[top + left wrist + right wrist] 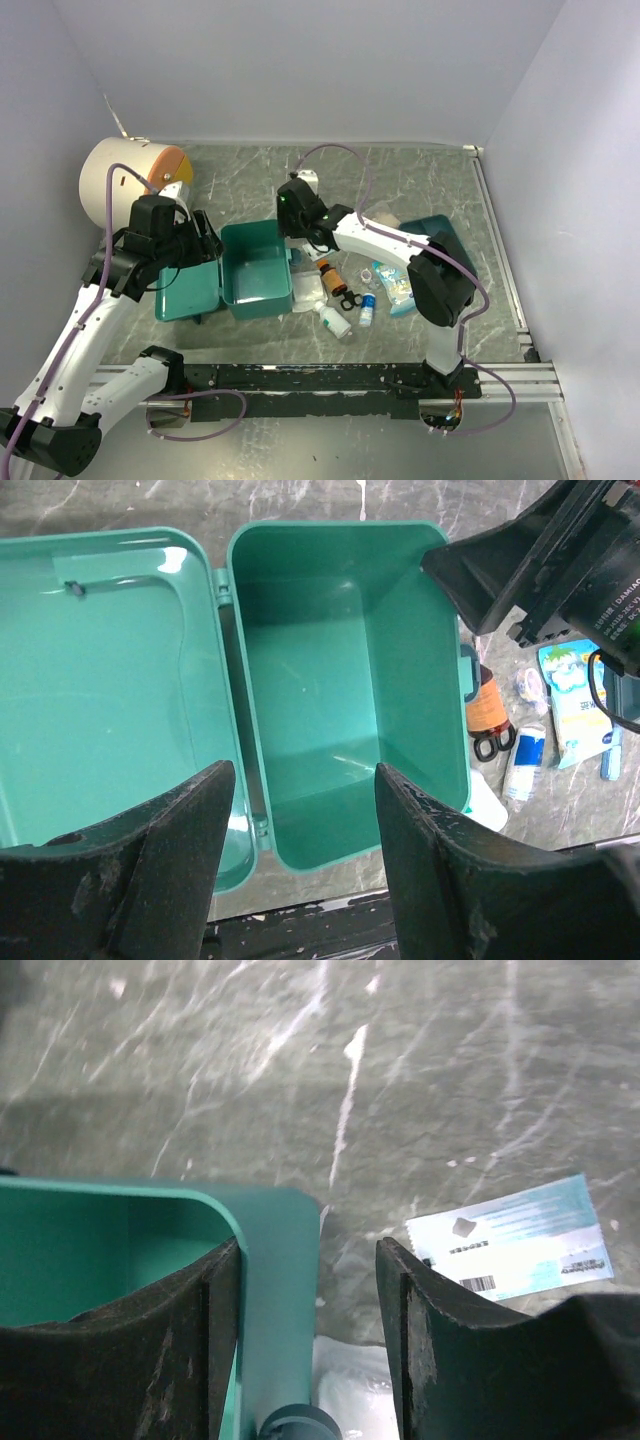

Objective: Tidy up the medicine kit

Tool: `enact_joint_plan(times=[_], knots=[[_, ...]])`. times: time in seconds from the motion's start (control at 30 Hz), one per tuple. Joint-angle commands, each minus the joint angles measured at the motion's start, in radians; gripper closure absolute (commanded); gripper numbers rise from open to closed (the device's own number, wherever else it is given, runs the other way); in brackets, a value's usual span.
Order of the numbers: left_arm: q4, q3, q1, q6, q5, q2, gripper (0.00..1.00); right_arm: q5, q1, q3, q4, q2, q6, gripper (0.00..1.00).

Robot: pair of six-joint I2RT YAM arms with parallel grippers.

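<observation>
The medicine kit is a teal box lying open near the table's middle, its body empty and its hinged lid flat to the left. My left gripper hovers open above the hinge, with the empty body and the lid below it and nothing between its fingers. At the body's far right corner my right gripper is open astride the right wall. Its left finger is inside the box. A gap shows between the wall and its right finger.
Right of the kit lie a clear plastic bag, an amber bottle, a white bottle, a small blue-banded vial and blue-white packets. A darker teal tray sits further right. A cream cylinder stands back left.
</observation>
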Motion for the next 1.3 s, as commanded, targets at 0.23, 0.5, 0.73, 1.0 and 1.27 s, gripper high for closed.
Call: enact_joint_plan(times=[0.23, 0.5, 0.73, 1.0, 1.27], knots=[[0.011, 0.018, -0.005, 0.000, -0.029, -0.007, 0.31, 0.467, 0.000, -0.073, 0.013, -0.037, 0.322, 0.47], [0.016, 0.010, -0.006, -0.007, -0.028, -0.015, 0.31, 0.524, -0.035, -0.084, -0.089, -0.035, 0.460, 0.47], [0.030, -0.011, -0.006, -0.013, -0.003, -0.003, 0.28, 0.447, -0.040, -0.092, -0.061, -0.076, 0.426, 0.43], [0.057, -0.021, -0.006, 0.007, 0.032, 0.012, 0.20, 0.194, -0.049, -0.179, 0.021, -0.302, 0.163, 0.30], [0.160, -0.040, -0.006, 0.050, 0.110, -0.030, 0.14, 0.103, -0.076, -0.429, -0.097, -0.551, 0.079, 0.35]])
